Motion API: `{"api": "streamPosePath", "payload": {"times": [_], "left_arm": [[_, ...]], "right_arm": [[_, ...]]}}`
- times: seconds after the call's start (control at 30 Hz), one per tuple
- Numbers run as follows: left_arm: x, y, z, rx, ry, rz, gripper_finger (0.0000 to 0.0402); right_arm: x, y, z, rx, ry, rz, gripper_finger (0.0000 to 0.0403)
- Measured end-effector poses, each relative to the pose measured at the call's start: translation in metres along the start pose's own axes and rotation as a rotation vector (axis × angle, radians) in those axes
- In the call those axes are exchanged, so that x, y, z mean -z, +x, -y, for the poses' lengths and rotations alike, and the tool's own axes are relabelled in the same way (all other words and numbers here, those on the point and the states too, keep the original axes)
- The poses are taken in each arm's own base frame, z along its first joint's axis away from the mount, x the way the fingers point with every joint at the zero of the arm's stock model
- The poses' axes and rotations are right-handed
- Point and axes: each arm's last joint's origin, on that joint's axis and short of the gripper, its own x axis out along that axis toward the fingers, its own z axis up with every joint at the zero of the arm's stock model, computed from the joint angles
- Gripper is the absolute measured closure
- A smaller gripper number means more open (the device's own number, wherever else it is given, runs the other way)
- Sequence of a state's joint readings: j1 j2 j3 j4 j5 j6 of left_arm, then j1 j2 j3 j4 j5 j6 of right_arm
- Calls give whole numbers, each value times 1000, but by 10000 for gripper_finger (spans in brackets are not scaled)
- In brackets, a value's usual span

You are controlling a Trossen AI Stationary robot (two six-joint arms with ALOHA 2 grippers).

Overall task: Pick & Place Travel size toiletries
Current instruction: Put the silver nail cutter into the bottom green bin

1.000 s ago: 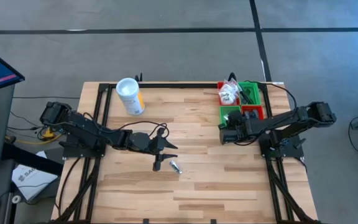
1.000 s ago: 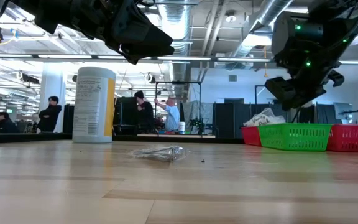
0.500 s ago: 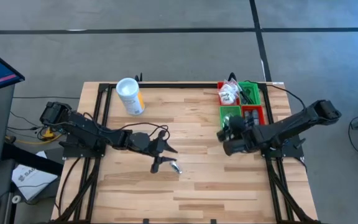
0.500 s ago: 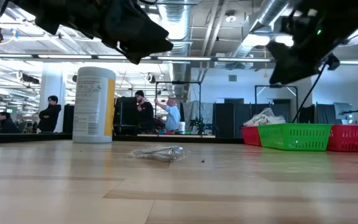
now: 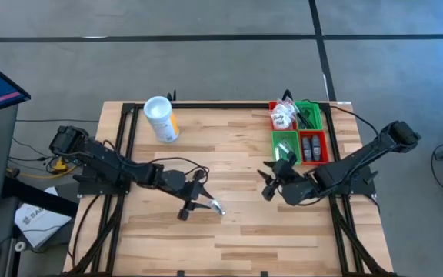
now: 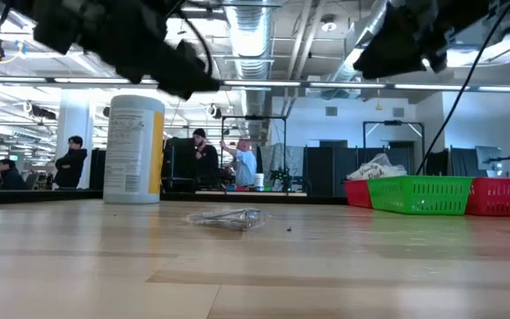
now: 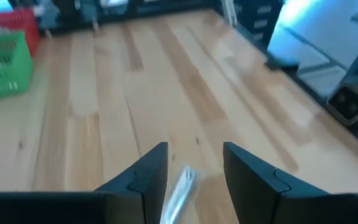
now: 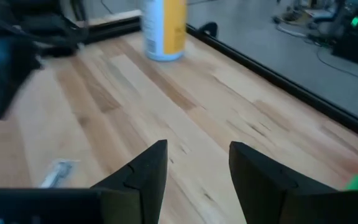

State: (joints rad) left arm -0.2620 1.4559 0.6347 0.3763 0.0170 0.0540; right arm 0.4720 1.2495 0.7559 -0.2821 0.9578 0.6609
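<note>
One clear-wrapped packet [image 5: 217, 207] lies flat on the table's middle; it also shows in the low view [image 6: 228, 217] and the right wrist view [image 8: 58, 173]. My left gripper [image 5: 196, 206] hangs open just left of it. In the left wrist view the packet [image 7: 180, 185] lies between and below the open gripper [image 7: 194, 158], untouched. My right gripper [image 5: 268, 183] is open above bare wood, right of the packet [image 8: 197, 162]. White packets [image 5: 283, 115] and dark tubes [image 5: 310, 146] lie in the bins.
A white canister with a yellow label [image 5: 161, 119] stands near the far left edge [image 6: 134, 151]. Red and green bins [image 5: 299, 128] sit at the far right [image 6: 419, 195]. Bare wood lies toward the near edge. People stand in the room behind the table.
My left gripper has moved toward the near edge and down toward the packet. My right gripper has left the bins and swung toward the table's middle and near edge, uncovering the dark tubes in the red bin. The packet has stayed put.
</note>
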Motion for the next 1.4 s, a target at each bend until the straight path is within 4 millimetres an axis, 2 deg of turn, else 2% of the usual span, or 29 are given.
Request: {"api": "streamPosePath", "payload": {"times": [0.2,0.3,0.87,1.17,1.4], "left_arm": [[25,-3,3,-11,-1,-64,257],[31,-5,3,-18,4,-47,257],[66,31,2,-14,84,-109,257],[71,52,2,-4,134,-138,257],[78,59,1,7,147,-164,257]], "right_arm": [[-3,1,-1,-8,-24,18,245],[-4,3,0,0,-21,18,247],[-4,3,0,1,-19,18,250],[-4,3,0,0,-17,20,260],[-4,3,0,0,-18,20,266]]}}
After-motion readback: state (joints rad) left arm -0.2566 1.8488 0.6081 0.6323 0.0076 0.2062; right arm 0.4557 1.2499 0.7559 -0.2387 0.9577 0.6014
